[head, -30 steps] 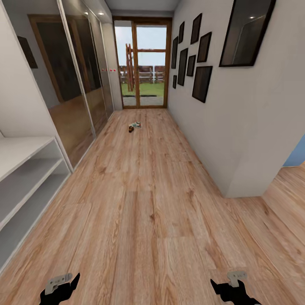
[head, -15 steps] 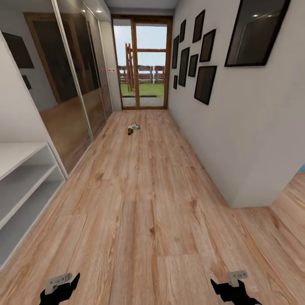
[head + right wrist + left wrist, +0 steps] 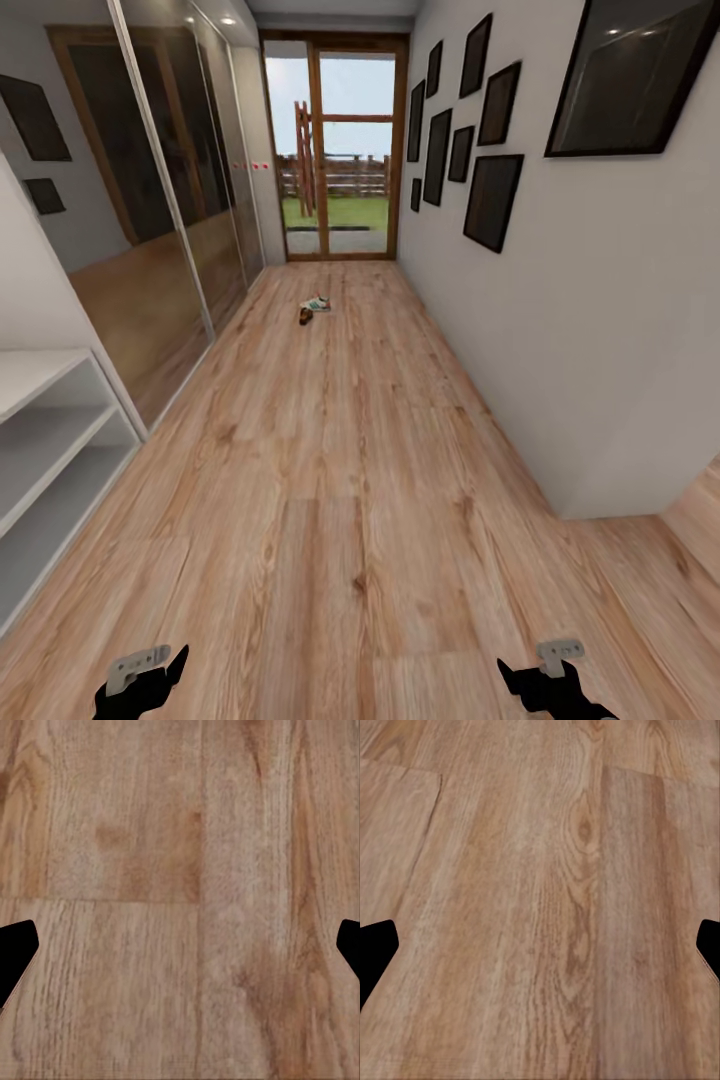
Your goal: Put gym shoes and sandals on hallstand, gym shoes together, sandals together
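Far down the corridor floor (image 3: 340,480) lie a white gym shoe (image 3: 319,302) with a green stripe and, just beside it, a small brown sandal (image 3: 304,317); at this distance I cannot make out any more shoes. The pale grey hallstand (image 3: 45,440), with its open shelves bare, stands at the left edge. My left gripper (image 3: 140,685) and right gripper (image 3: 548,685) hang low at the near edge, far from the shoes. In the left wrist view the black fingertips (image 3: 376,945) stand wide apart over bare planks, as do the fingertips (image 3: 16,945) in the right wrist view.
Mirrored sliding wardrobe doors (image 3: 170,220) line the left wall. The white right wall (image 3: 560,330) carries dark picture frames (image 3: 492,200) and ends at a corner (image 3: 570,510) with an opening beyond. A glazed door (image 3: 335,150) closes the corridor's far end.
The whole picture has shifted: the camera has rolled forward, so the hallstand slid toward the left edge and the right wall's corner came nearer. Both grippers keep their place.
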{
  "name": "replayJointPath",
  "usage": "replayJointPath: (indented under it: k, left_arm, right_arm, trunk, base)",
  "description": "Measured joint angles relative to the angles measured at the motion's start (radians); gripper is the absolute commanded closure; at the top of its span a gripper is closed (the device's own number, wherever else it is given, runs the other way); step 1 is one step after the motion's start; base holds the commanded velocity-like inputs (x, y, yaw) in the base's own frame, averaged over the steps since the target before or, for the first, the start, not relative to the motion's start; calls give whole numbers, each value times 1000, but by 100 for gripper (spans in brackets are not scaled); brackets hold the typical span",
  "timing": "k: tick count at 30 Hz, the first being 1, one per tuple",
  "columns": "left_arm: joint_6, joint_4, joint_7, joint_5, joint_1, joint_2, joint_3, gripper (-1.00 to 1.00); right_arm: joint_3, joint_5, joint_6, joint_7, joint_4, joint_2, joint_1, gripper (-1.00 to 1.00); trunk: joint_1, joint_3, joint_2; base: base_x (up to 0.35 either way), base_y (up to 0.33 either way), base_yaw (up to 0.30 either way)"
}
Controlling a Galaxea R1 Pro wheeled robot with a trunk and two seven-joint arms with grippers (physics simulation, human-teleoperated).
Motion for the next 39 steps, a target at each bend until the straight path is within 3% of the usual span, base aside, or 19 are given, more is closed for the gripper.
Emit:
replayJointPath:
  k: [39]
  left_arm:
    - [0,0,0,0,0,0,0,-100]
  right_arm:
    - [0,0,0,-1,0,0,0,-100]
  trunk:
    - [0,0,0]
  base:
    - [338,0,0]
